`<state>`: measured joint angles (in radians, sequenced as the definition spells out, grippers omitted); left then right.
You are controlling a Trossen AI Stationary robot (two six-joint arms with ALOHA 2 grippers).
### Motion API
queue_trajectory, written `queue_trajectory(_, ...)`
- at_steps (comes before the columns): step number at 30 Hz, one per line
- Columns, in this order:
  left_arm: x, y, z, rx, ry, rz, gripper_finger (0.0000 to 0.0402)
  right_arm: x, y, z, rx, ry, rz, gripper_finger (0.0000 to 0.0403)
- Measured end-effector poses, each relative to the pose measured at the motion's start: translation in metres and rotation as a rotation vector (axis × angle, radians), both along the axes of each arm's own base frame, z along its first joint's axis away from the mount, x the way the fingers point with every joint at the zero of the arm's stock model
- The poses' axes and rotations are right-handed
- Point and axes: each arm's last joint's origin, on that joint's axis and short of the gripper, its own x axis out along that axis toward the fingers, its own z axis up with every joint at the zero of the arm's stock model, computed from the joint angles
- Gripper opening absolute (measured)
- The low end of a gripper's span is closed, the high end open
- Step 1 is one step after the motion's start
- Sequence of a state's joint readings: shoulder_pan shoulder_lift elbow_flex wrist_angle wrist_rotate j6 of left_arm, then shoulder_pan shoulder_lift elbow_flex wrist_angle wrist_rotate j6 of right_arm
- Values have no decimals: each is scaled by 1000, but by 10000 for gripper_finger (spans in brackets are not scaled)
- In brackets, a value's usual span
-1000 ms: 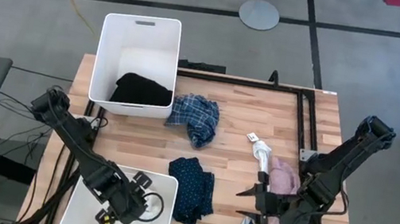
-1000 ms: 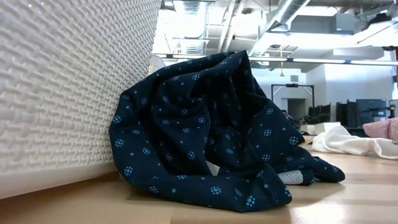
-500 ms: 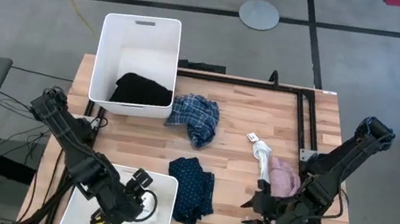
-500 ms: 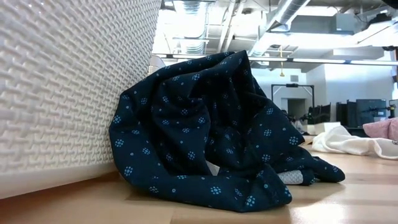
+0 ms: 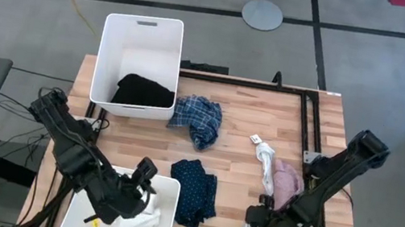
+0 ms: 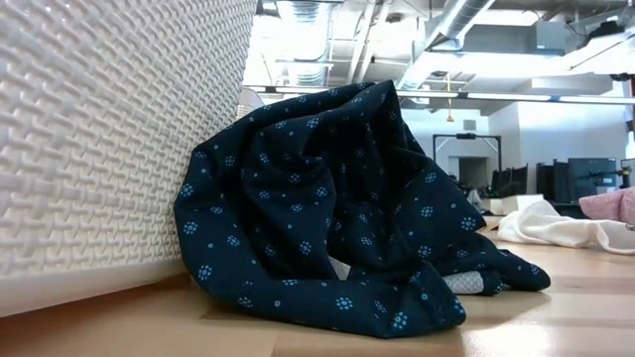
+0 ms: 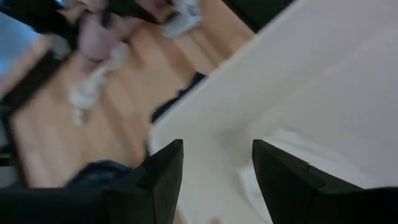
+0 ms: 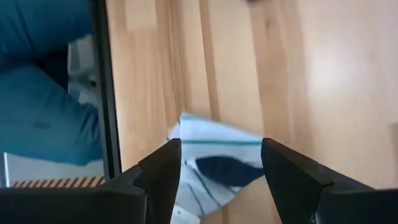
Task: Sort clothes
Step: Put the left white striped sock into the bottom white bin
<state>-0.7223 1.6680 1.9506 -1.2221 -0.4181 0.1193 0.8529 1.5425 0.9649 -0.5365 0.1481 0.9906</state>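
My left gripper [image 5: 144, 176] is open over the near white bin [image 5: 170, 206]; a white piece [image 5: 141, 219] lies in the bin below it, also in the left wrist view [image 7: 292, 155]. My right gripper [image 5: 257, 222] is open and points down over a white garment with teal stripes [image 8: 211, 163] at the table's near right. Its fingers stand on either side of the garment; whether they touch it I cannot tell. The navy dotted piece [image 5: 196, 192] lies crumpled beside the near bin [image 6: 99, 139]. The pink shirt [image 5: 287, 180] and a white sock [image 5: 264, 152] lie at the right.
The far white bin [image 5: 145, 23] holds the black piece [image 5: 143, 90]. The blue plaid shirt [image 5: 197, 118] lies next to that bin's right wall. A dark metal frame [image 5: 309, 122] runs along the table's right side. Bare wood shows in the middle [image 5: 236, 160].
My right gripper has gone toward the table's near edge and tipped down over the striped garment, staying open. My left gripper has drawn back toward the bin's far rim, and a white piece now lies in the near bin where none showed before.
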Motion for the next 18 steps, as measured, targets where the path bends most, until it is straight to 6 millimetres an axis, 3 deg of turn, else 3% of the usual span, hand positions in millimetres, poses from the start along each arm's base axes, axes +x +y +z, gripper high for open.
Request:
queue_trajectory(6,-2,6,15,62,-88,21,187,-2,11,-13,0,40,23,221)
queue_trajectory(18,-13,45,41,12,-165,113,187,1,25,-23,48,11,32,212)
